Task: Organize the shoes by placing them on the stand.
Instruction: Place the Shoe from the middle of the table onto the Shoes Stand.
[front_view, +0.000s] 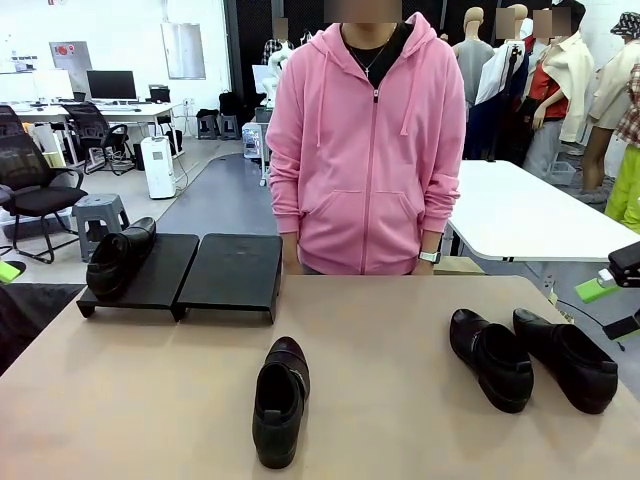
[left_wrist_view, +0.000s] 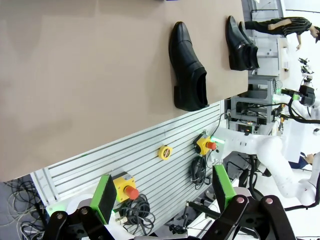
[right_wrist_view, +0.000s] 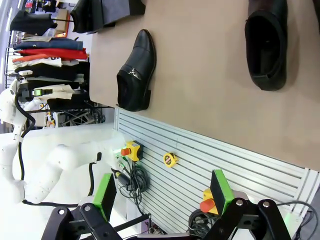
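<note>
A tan table (front_view: 400, 440) fronts a workshop of desks and chairs. A person (front_view: 365, 150) in a pink hoodie stands at its far edge.

Front view. The stand (front_view: 235, 272), two black sloped platforms side by side, sits at the far left of the table. The stand shoe (front_view: 120, 258) rests on the outer half of the left platform; the right platform is bare. The middle shoe (front_view: 280, 400) lies near the robot's edge, toe toward the person. The right pair (front_view: 490, 360) lies side by side, well apart from the stand.

Left wrist view. The left gripper (left_wrist_view: 164, 192) hangs off the table's near edge, jaws spread wide, grasping nothing. The middle shoe (left_wrist_view: 187, 67) lies closest to it.

Right wrist view. The right gripper (right_wrist_view: 162, 192) is also released and empty. One shoe of the right pair (right_wrist_view: 267, 45) lies ahead. The dark shapes at top left appear to be the stand, but detail there is poor.

Step in hand, as judged: pick up the next shoe.
1. Take the middle shoe with the left gripper.
2. Close one finger inside the opening and one outside the heel wall.
3. Lift clear before travelling.
4. Set it beside the stand shoe without nudging it.
</note>
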